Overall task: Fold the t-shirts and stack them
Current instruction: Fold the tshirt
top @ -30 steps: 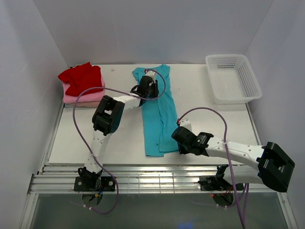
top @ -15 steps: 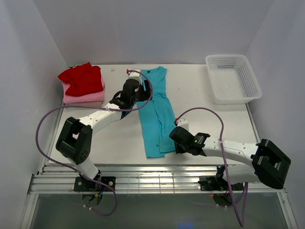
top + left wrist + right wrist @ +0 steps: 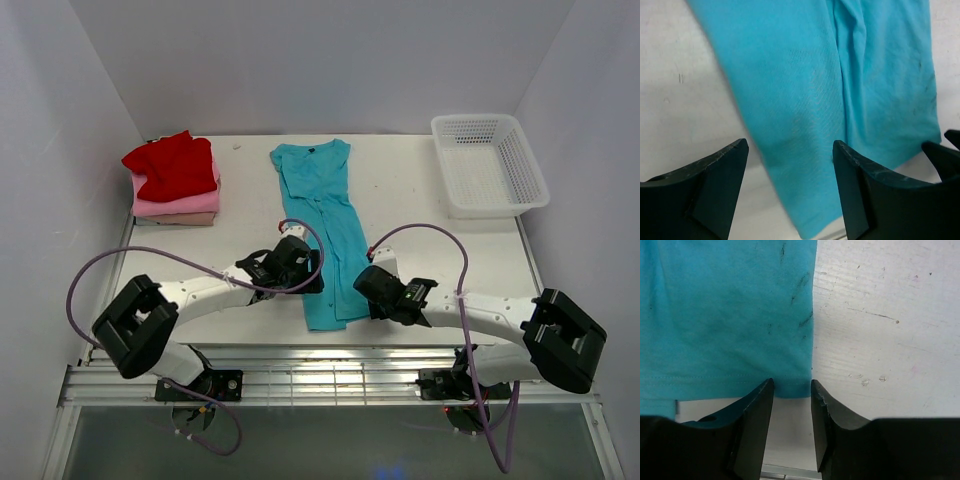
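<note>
A teal t-shirt (image 3: 326,225), folded into a long strip, lies flat on the white table, collar at the back and hem near the front edge. My left gripper (image 3: 312,278) hovers open over the strip's left edge near the hem; in the left wrist view (image 3: 790,147) the teal cloth (image 3: 805,100) lies below, between its wide-apart fingers. My right gripper (image 3: 365,300) is open at the hem's right corner. In the right wrist view (image 3: 792,385) that corner (image 3: 792,390) sits flat between the fingertips. Red (image 3: 172,162), pink (image 3: 190,203) and beige (image 3: 180,218) t-shirts are stacked back left.
A white mesh basket (image 3: 520,200) stands at the back right of the table. The metal rail (image 3: 330,375) runs along the near edge, just in front of both grippers. Grey walls close in the left, back and right sides.
My left arm has swung from the shirt's collar end to its near end and its gripper has opened. The collar end now lies flat. The right gripper edged slightly left.
</note>
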Robot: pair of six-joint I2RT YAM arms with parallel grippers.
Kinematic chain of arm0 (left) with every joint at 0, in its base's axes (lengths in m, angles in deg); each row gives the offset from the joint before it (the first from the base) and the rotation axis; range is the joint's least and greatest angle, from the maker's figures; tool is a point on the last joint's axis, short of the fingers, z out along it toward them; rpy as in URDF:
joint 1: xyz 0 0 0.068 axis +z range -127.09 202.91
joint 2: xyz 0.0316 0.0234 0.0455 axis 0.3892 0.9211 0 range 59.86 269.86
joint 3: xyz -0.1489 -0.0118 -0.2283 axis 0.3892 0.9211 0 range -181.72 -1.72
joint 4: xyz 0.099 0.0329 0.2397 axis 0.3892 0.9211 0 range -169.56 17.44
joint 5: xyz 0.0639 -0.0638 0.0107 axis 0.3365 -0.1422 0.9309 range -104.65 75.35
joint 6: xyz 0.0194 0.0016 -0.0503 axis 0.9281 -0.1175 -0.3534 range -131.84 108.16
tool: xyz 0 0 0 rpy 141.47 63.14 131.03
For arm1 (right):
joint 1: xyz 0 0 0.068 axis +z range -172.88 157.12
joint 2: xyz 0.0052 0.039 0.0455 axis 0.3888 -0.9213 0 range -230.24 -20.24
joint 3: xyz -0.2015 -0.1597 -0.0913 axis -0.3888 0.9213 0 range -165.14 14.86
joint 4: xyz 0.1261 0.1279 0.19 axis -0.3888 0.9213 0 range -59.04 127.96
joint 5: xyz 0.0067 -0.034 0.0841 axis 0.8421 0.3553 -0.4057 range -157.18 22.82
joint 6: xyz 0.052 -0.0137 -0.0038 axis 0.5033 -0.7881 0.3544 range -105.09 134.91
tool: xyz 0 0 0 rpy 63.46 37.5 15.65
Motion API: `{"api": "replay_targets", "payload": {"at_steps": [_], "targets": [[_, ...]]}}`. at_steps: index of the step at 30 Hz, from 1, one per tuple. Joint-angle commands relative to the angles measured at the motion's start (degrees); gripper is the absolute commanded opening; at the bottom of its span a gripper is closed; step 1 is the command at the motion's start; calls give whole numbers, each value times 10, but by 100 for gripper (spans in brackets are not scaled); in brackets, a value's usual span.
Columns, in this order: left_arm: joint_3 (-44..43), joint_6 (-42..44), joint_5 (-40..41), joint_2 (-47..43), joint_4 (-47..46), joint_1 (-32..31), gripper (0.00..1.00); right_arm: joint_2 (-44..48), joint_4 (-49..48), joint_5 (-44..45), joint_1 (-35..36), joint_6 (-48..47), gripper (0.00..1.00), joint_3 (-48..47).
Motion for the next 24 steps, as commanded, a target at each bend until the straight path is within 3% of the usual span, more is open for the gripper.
{"api": "replay_targets", "payload": {"at_steps": [1, 8, 24], "targets": [[28, -64, -2, -58, 30, -11, 79, 24, -4, 36, 0, 1, 43, -6], [63, -115, -6, -105, 49, -40, 79, 2, -10, 43, -2, 2, 43, 5], [96, -220, 8, -88, 70, -140, 79, -1, -61, 31, -14, 4, 43, 46]]}}
